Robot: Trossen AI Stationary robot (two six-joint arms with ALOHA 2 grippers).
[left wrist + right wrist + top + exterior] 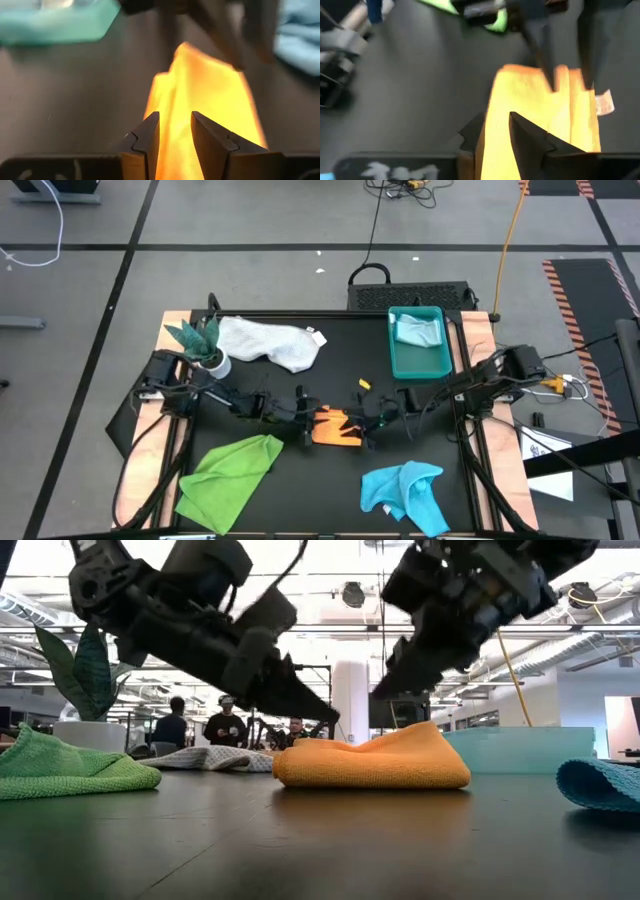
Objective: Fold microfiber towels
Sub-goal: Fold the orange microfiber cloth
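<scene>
Left gripper (306, 420) and right gripper (362, 423), both parted, at one orange towel (334, 427) among five towels.

The left gripper (175, 137) shows its two dark fingers (147, 140) with a narrow gap between them, just over the near edge of the orange towel (200, 95). The towel lies folded on the dark desk (75, 100). Beyond it the other arm's fingers (225, 35) reach down to the towel's far end. A teal tray (55, 22) and a pale blue cloth (300, 35) are blurred farther off.
</scene>
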